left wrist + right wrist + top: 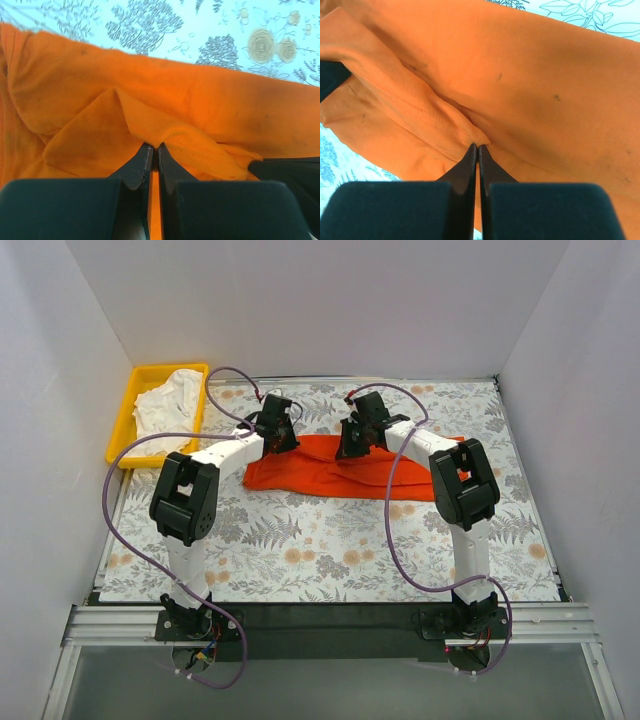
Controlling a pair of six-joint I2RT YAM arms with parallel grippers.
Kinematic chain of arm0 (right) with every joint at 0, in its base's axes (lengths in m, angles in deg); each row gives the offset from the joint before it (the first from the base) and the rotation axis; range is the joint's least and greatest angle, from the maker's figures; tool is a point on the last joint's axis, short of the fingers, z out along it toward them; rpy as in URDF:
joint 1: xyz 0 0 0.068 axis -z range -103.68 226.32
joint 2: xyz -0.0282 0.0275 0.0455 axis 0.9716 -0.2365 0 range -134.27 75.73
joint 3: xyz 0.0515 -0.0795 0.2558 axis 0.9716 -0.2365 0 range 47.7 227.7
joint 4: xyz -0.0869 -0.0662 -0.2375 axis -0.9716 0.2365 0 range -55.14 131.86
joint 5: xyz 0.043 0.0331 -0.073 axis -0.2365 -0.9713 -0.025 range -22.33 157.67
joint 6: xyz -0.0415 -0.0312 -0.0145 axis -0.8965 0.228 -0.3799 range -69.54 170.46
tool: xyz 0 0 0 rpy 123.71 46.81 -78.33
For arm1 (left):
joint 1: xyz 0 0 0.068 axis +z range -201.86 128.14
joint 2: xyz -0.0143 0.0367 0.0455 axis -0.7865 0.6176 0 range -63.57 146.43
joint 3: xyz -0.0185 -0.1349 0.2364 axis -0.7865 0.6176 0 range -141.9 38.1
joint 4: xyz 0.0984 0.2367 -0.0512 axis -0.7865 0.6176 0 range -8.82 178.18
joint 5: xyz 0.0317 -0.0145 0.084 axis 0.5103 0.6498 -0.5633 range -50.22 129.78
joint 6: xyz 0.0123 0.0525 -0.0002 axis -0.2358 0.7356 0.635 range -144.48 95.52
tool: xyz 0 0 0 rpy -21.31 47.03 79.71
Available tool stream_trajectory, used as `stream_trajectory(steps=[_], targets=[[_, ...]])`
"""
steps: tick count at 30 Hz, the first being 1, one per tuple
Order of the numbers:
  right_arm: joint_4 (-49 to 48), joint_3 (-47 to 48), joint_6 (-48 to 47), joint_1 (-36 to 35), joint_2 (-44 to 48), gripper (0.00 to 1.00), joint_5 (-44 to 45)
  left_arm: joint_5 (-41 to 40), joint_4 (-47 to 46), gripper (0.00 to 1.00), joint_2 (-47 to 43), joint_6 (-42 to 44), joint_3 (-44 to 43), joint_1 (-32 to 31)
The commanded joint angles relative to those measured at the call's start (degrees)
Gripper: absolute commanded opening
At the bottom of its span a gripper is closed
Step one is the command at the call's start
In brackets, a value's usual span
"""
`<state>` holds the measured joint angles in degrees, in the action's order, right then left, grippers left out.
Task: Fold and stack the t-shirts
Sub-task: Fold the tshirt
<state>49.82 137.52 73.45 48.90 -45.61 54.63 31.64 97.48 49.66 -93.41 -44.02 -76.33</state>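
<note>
The left gripper (pixel 155 147) and the right gripper (pixel 477 146) each pinch a fold of the orange-red t-shirt (pixel 340 476). Left of it, the white t-shirt (pixel 168 405) lies in a yellow tray (pixel 121 428).

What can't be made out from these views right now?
1. Top view: fingertips of the left gripper and right gripper, hidden under their own wrists.
2. Top view: the right end of the orange t-shirt, behind the right arm.
3. Wrist views: the orange t-shirt's outline, cut off by the frame edges.
4. Top view: how the white t-shirt lies in the yellow tray, too small and crumpled.
</note>
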Motion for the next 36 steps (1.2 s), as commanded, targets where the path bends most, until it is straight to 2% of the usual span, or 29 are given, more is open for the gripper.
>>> stream_trajectory(steps=[1, 14, 17, 18, 22, 23, 24, 27, 32, 36], targets=[[0.33, 2.38, -1.71, 0.26, -0.48, 0.04, 1.08, -2.76, 1.02, 0.0, -1.16, -4.53, 1.62, 0.74], [0.77, 3.43, -3.03, 0.26, -0.83, 0.06, 0.64, -1.0, 3.74, 0.0, -5.74, -11.67, 8.47, 1.62], [1.12, 3.78, -3.56, 0.26, -1.09, 0.12, 0.47, -0.12, 3.74, 0.0, -4.95, -12.11, 8.65, 1.79], [1.56, 3.78, -4.08, 0.26, -0.92, 0.17, 0.38, -0.03, 3.66, 0.0, -4.6, -12.2, 8.48, 1.79], [2.44, 3.08, -6.62, 0.26, 2.58, 0.31, 1.34, 0.5, 3.83, 0.13, -6.08, -12.28, 8.39, 1.88], [2.88, 2.47, -7.24, 0.26, 3.64, 0.33, 2.74, 0.32, 4.01, 0.18, -6.79, -12.2, 8.3, 1.88], [3.23, 1.25, -8.03, 0.26, 4.78, 0.38, 3.45, -0.03, 4.7, 0.28, -7.49, -12.02, 8.3, 1.88], [4.02, -2.96, -9.88, 0.26, 10.14, 0.41, 5.91, -1.0, 5.5, 0.41, -11.44, -11.06, 8.82, 1.88], [5.25, -10.71, -9.89, -0.09, 18.06, 0.41, 7.07, -1.96, 5.5, 0.44, -17.33, -10.18, 12.68, 1.88], [5.52, -16.25, -8.05, -1.14, 20.61, 0.37, 5.92, -2.23, 4.27, 0.36, -17.35, -10.0, 18.13, 2.67]])
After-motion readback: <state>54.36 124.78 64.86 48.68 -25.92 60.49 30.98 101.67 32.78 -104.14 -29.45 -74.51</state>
